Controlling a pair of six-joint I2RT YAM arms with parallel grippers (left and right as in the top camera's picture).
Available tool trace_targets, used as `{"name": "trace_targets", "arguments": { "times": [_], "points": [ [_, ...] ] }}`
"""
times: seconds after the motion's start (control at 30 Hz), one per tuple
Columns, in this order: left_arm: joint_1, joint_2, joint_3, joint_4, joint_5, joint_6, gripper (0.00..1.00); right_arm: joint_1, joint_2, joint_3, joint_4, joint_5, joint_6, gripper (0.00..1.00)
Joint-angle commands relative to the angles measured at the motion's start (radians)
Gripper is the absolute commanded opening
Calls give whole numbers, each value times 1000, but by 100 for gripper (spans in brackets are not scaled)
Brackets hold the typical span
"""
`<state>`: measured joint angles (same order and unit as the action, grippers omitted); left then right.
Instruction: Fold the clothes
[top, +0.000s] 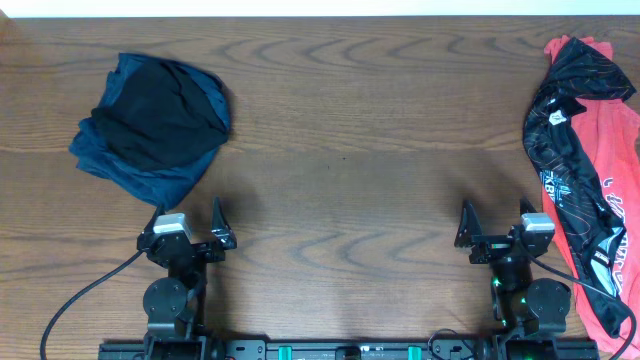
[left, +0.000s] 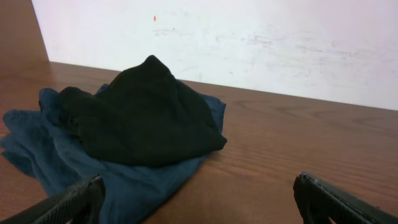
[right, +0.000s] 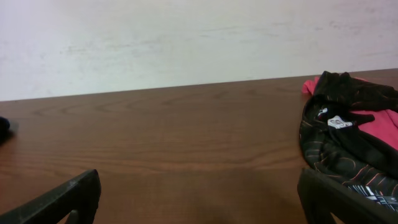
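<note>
Your right gripper (top: 496, 212) has its jaws spread wide and empty, and so does your left gripper (top: 188, 214); neither touches cloth. Just beside the right one, the black jersey (top: 556, 130) lies crumpled over the coral-red T-shirt (top: 615, 170) at the right edge of the table (top: 340, 150), well apart from the black garment (top: 160, 110) heaped on the navy garment (top: 130, 172) at the left. I'd pinch only the jersey, at a hem edge, and draw it toward the middle before spreading it. Both arms sit tucked low at the near edge, wrists aimed at the far wall.
</note>
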<state>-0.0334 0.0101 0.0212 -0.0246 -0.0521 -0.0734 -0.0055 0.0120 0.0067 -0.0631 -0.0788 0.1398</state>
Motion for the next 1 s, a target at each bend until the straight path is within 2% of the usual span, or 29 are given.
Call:
{"name": "trace_targets", "arguments": {
  "times": [0.0, 0.83, 0.97],
  "points": [
    [4, -6, -17, -42, -1, 12, 98, -8, -6, -1, -3, -7, -14, 99],
    [4, -6, -17, -45, 18, 12, 98, -8, -6, -1, -3, -9, -11, 99],
    [4, -5, -17, -45, 18, 4, 98, -8, -5, -1, -3, -8, 133, 99]
  ]
}}
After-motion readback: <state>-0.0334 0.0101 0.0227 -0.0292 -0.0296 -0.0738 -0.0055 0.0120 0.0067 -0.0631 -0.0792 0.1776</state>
